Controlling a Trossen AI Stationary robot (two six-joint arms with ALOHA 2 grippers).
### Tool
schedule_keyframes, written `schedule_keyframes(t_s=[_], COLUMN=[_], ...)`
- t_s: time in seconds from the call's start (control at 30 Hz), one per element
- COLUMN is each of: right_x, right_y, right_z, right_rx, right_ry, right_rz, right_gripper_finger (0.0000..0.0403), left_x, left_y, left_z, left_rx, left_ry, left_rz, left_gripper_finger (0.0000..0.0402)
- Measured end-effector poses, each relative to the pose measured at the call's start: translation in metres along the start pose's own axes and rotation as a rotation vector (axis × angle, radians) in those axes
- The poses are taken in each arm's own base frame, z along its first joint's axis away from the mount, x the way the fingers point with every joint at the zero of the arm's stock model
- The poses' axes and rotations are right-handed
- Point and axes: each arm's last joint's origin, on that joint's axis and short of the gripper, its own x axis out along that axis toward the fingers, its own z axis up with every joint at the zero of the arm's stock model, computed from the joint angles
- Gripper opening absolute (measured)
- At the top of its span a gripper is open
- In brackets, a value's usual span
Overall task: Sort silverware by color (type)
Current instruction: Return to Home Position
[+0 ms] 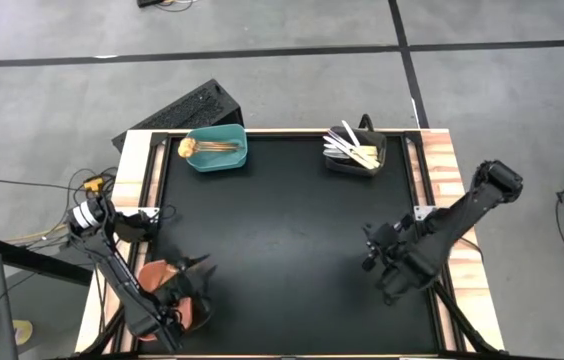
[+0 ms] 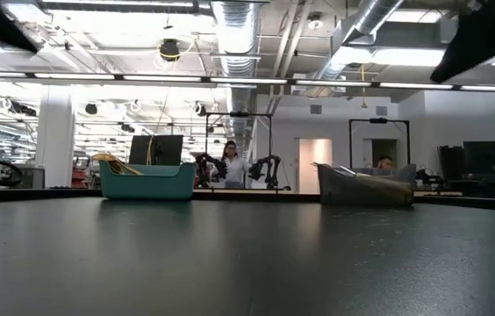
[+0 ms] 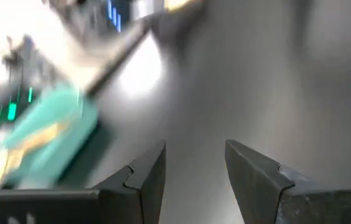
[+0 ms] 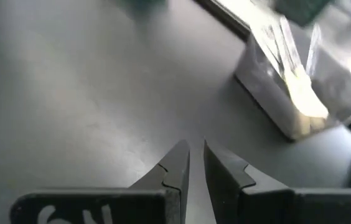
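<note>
At far-left corner of the worktop (image 1: 282, 230) sits the teal bin (image 1: 230, 162) w/ gold pieces (image 1: 217, 147) lying in it. In the low view one gold end pokes up over its rim. At the far-right corner is the black bin (image 1: 334, 165), w/ silver-white pieces (image 1: 354, 148) in a loose bundle inside, a few ends resting on the rim. Both bins are well apart, w/ dark worktop btwn them.

At the near-left corner is the orange bin (image 1: 157, 273), mostly covered by the left arm, so can't tell what's in it. The left gripper (image 1: 194, 268) hangs just over that bin's inner side, pointing toward the far edge. Left wrist view shows its fingers (image 3: 144, 180) clearly apart w/ a wide gap, nothing btwn them, and the teal bin blurred ahead and off to one side.

The right gripper (image 1: 370, 245) is over the worktop on the right half, nearer the front than the black bin and apart from it. Its arm angles back to the right edge. Right wrist view shows its fingers (image 4: 225, 174) almost together, only a thin slit at the tips, holding nothing. The black bin w/ its pale pieces is ahead, off to one side.

No loose silverware shows on the worktop in any view. In the room beyond, a person (image 2: 230, 163) stands btwn the two bins as seen from the low view.
</note>
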Motion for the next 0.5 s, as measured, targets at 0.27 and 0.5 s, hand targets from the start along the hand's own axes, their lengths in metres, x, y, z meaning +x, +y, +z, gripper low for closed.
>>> schedule_keyframes(t_s=[0.27,0.5], right_x=[-0.041,-0.026], right_y=[0.004,0.022], right_z=[-0.014,-0.048], right_rx=[-0.239,-0.236], right_ry=[-0.183,-0.233], right_rz=[0.249,0.544], right_gripper_finger=[0.0063,0.0042], left_x=[0.040,0.075], left_y=[-0.008,-0.017], left_z=[0.001,0.003], left_rx=[-0.084,-0.068], left_ry=[-0.257,-0.177], left_rz=[0.031,0.079], left_gripper_finger=[0.0094,0.0007])
